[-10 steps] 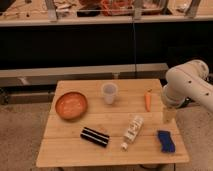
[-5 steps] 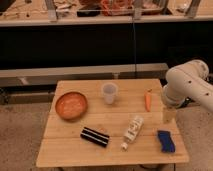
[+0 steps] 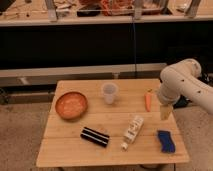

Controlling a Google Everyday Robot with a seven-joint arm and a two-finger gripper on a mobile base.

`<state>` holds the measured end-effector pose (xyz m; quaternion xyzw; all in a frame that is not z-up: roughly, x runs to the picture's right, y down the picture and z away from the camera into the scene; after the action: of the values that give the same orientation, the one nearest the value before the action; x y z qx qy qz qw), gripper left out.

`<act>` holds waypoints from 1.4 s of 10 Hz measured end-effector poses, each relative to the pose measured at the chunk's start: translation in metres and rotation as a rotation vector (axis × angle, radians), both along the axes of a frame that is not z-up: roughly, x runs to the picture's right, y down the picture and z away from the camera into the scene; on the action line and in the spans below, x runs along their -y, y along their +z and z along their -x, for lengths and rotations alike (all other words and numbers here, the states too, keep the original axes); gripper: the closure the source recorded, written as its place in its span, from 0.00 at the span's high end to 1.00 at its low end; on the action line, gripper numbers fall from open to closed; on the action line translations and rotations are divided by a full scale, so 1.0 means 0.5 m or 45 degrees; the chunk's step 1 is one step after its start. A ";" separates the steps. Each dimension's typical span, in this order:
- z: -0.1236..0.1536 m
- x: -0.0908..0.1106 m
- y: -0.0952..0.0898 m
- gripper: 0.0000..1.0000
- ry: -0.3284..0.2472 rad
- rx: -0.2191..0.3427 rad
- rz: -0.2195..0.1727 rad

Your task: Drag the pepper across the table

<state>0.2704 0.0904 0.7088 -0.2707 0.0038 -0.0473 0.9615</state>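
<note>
The pepper (image 3: 148,100) is a small slim orange vegetable lying on the right part of the light wooden table (image 3: 75,132), near its far edge. My gripper (image 3: 165,112) hangs from the white arm (image 3: 182,82) just right of the pepper and slightly nearer the camera, well above the table near its right edge. It is apart from the pepper and holds nothing that I can see.
A round orange bowl (image 3: 71,104) sits at the left. A clear plastic cup (image 3: 109,93) stands left of the pepper. A white bottle (image 3: 132,131) lies in the middle front, a black bar (image 3: 95,136) left of it, a blue object (image 3: 166,140) at the front right.
</note>
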 end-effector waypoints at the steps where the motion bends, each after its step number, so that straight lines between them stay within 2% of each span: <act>1: -0.003 -0.001 0.004 0.80 -0.013 0.003 -0.003; 3: 0.000 -0.003 0.014 0.80 -0.052 0.023 -0.006; 5: 0.008 0.008 0.045 0.80 -0.093 0.049 -0.002; 8: 0.009 0.007 0.072 0.80 -0.170 0.084 -0.001; 10: 0.013 0.008 0.087 0.80 -0.196 0.103 0.001; 12: 0.013 0.012 0.121 0.80 -0.232 0.133 0.006; 14: 0.011 0.010 0.134 0.80 -0.261 0.150 0.007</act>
<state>0.2652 0.0856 0.7756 -0.2684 -0.0253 -0.1612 0.9494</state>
